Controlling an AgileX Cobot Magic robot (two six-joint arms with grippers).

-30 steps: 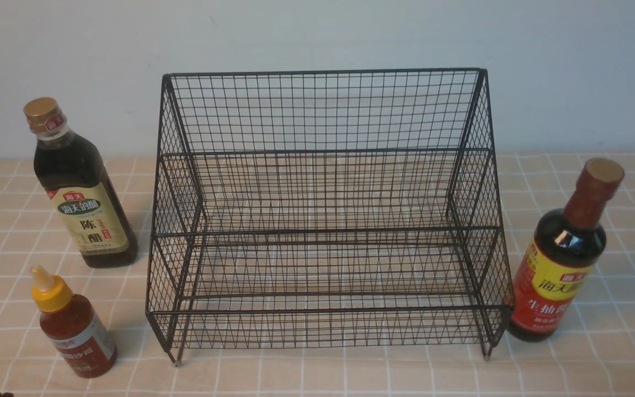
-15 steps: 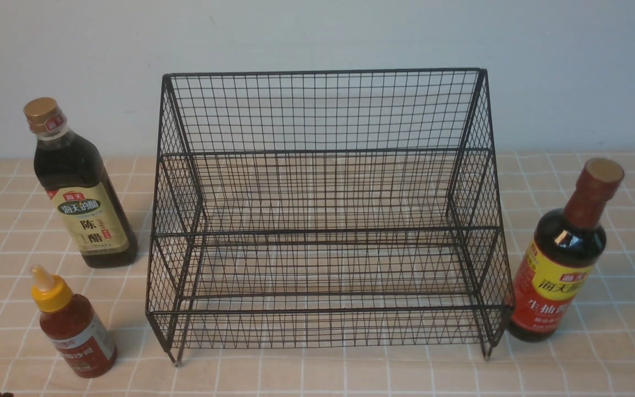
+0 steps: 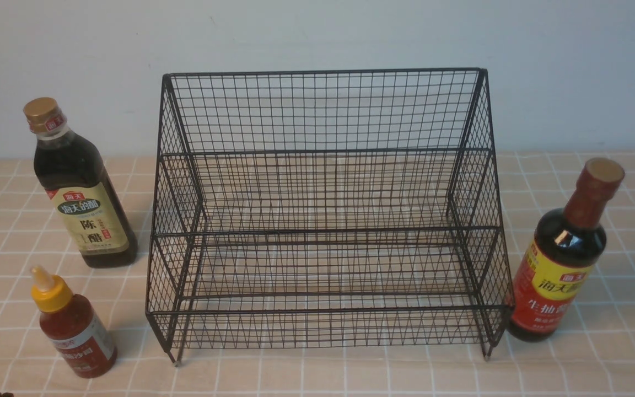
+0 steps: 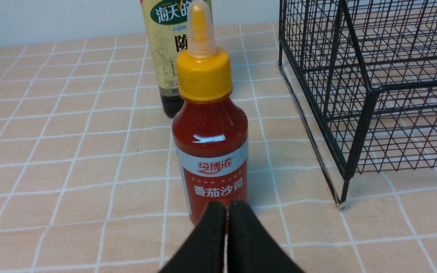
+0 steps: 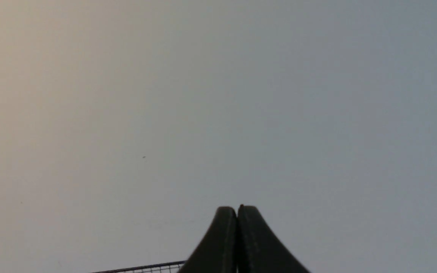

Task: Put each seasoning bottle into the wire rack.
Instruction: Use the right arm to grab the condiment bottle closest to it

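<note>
While the left fingers and right fingers sit closed on nothing, with the sauce bottle and vinegar bottle left of the rack and the soy bottle right of it, all 3 on the table, an unopened approach could topple the sauce bottle.

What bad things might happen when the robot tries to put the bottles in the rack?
1. The left pincer is shut and pointing at the small sauce bottle. If it goes forward without opening, it might tip that bottle into the gold-capped bottle behind it.
2. The red-necked bottle stands right beside the wire rack, perhaps touching it, so a pincer squeezing in there could bump the rack.
</note>
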